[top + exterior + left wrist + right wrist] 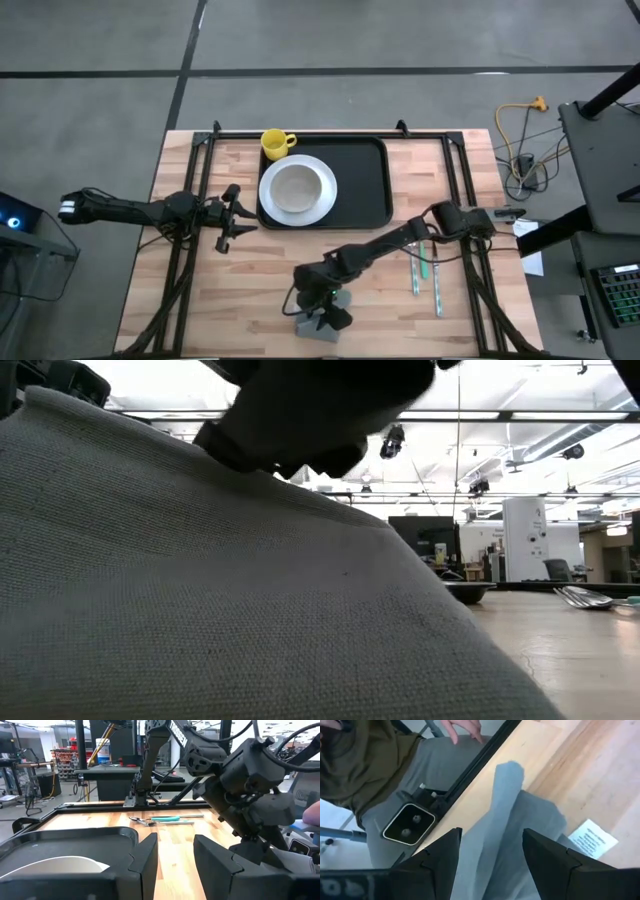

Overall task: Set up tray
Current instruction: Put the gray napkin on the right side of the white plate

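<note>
The black tray (pixel 365 180) lies at the table's far middle and carries a white plate with a bowl (pixel 297 190); a yellow mug (pixel 277 143) stands at its far left corner. A grey napkin (pixel 322 326) lies at the table's near edge and fills the low view (pixel 200 590). My right gripper (pixel 320 305) is open over it, one finger on either side of the cloth (pixel 505 830). My left gripper (pixel 233 216) is open and empty, just left of the tray, pointing toward it (pixel 175 855). My right gripper comes at the grey napkin from above, its open fingers (pixel 437 860) standing on either side of the cloth's middle strip (pixel 492 855). I cannot tell whether the fingers touch the cloth. The napkin's far end (pixel 510 770) lies on the table.
Cutlery with green handles (pixel 427 272) lies on the wood right of the right arm. A white label (pixel 592 837) sticks out from the napkin's edge. A person sits just beyond the near edge, a hand (pixel 462 730) by the table frame. The low camera (pixel 410 822) sits there.
</note>
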